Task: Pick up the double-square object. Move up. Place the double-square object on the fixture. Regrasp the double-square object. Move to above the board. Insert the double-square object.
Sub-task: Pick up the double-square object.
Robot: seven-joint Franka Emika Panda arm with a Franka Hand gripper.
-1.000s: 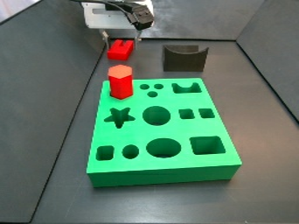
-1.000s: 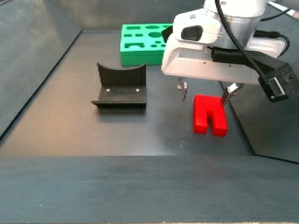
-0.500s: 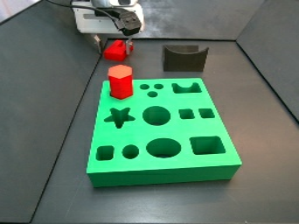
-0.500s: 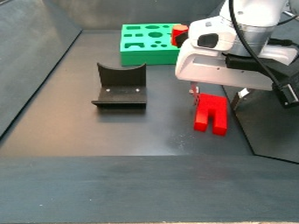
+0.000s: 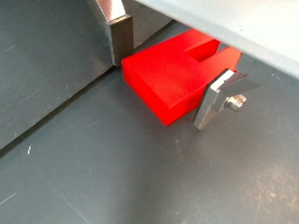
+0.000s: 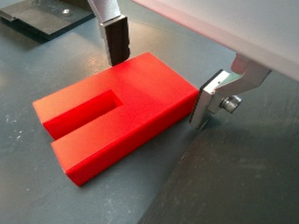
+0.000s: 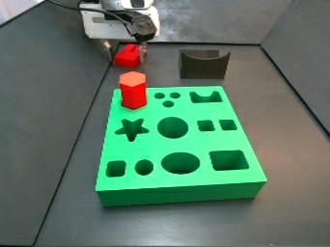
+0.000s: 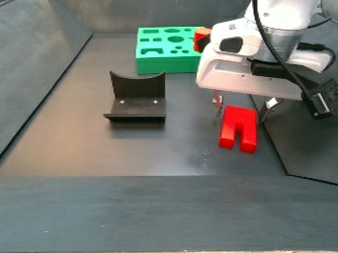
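While low over the floor, gripper [image 6: 163, 80] fingers apart, straddling the red block [image 6: 114, 114], not clamped yet.

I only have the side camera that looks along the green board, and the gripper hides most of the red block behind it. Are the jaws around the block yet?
Observer: Yes. In both wrist views the gripper straddles the red block, with one finger on each side of its solid end and the jaws open.
Operator: Is the block off the floor?
Observer: No. In a side view it lies flat on the floor, and its notched end points away from the fingers.
Operator: Anything on the dark bracket?
Observer: The fixture has a flat base plate that faces away from your camera, and it is bare.
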